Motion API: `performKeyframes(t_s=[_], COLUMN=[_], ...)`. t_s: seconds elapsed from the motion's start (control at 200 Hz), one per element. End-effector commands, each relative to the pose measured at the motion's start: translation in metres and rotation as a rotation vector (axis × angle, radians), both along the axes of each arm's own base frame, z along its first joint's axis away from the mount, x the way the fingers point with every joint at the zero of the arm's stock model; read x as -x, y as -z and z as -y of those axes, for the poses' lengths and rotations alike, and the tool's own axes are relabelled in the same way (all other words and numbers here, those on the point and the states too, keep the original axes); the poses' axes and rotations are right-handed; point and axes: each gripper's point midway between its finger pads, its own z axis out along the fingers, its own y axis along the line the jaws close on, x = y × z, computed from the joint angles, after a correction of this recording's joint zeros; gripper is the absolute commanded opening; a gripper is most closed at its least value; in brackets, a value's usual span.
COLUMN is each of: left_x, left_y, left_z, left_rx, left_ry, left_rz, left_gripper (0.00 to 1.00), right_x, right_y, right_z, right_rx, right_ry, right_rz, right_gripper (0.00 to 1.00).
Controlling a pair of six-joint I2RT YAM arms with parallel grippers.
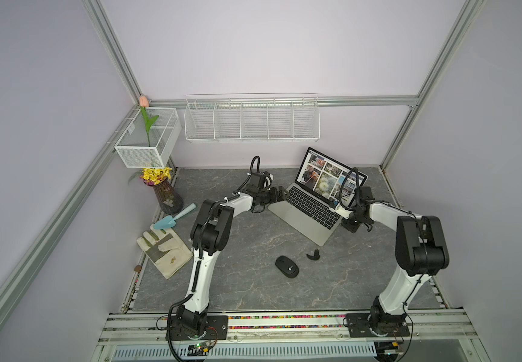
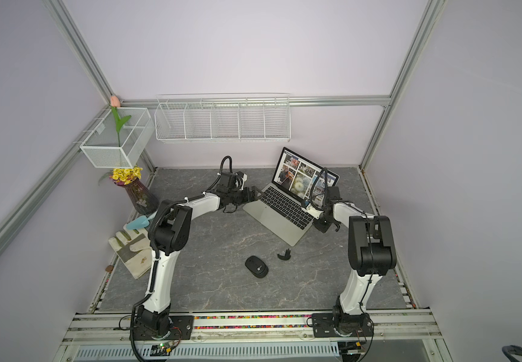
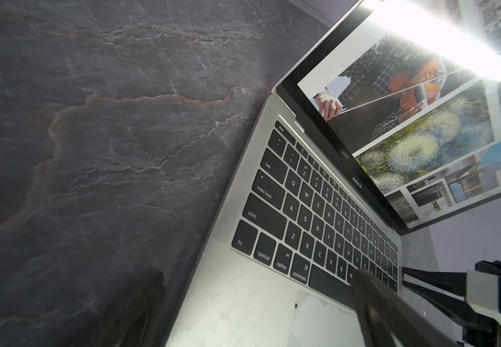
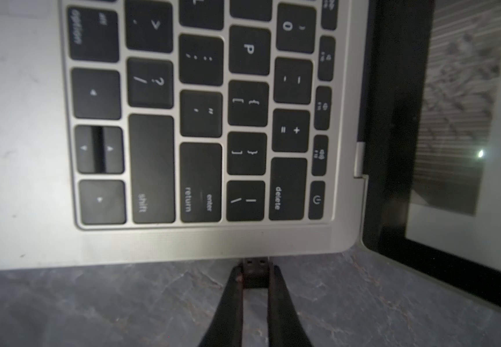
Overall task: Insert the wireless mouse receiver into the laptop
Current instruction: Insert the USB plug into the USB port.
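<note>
The right hand (image 4: pixel 255 271) clenches the receiver (image 4: pixel 254 264), its plug at the laptop's (image 1: pixel 287 216) right edge, 1 o'clock on the table (image 1: pixel 253 282). The left hand (image 1: pixel 280 194) gapes astride the opposite edge. Keep the plug level and square; press toward 10 o'clock.

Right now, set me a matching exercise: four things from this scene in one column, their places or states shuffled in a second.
1. wireless mouse receiver
2. mouse
3. left hand
4. glove

A. open, beside the laptop keyboard
B. flat at the table left edge
C. pinched in the right hand at the laptop's edge
D. untouched on the table, in front of the laptop

Pairs: 1-C, 2-D, 3-A, 4-B.
</note>
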Motion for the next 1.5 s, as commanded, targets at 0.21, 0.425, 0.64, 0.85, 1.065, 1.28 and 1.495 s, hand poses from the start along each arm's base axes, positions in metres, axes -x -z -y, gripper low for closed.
performKeyframes(t_s=[0.21,0.425,0.64,0.85,1.065,1.28,1.495], left_x=[0.049,0.05,0.045,0.042,0.028,0.028,0.029], left_y=[0.08,0.079,0.072,0.072,0.072,0.072,0.073], left_z=[0.005,0.012,0.017,0.006,-0.024,-0.027,-0.027], left_rx=[-0.095,-0.089,-0.074,-0.117,-0.134,-0.138,-0.142], left_ry=[0.043,0.052,0.064,0.041,-0.031,-0.033,-0.034], left_rz=[-0.223,-0.218,-0.206,-0.189,-0.189,-0.188,-0.188], left_gripper=[0.99,0.99,0.99,0.99,0.99,0.99,0.99], right_x=[-0.017,-0.006,0.004,0.001,0.018,0.022,0.028], right_y=[-0.008,-0.019,0.0,0.003,0.003,-0.003,-0.002], right_z=[-0.036,-0.054,-0.071,-0.051,-0.008,0.002,0.009], right_rx=[-0.128,-0.18,-0.101,-0.049,0.066,0.056,0.078], right_ry=[-0.039,-0.113,-0.207,-0.169,-0.148,-0.121,-0.119], right_rz=[0.081,0.032,-0.033,-0.029,-0.066,-0.06,-0.073], right_gripper=[0.07,0.07,0.07,0.07,0.07,0.07,0.07])
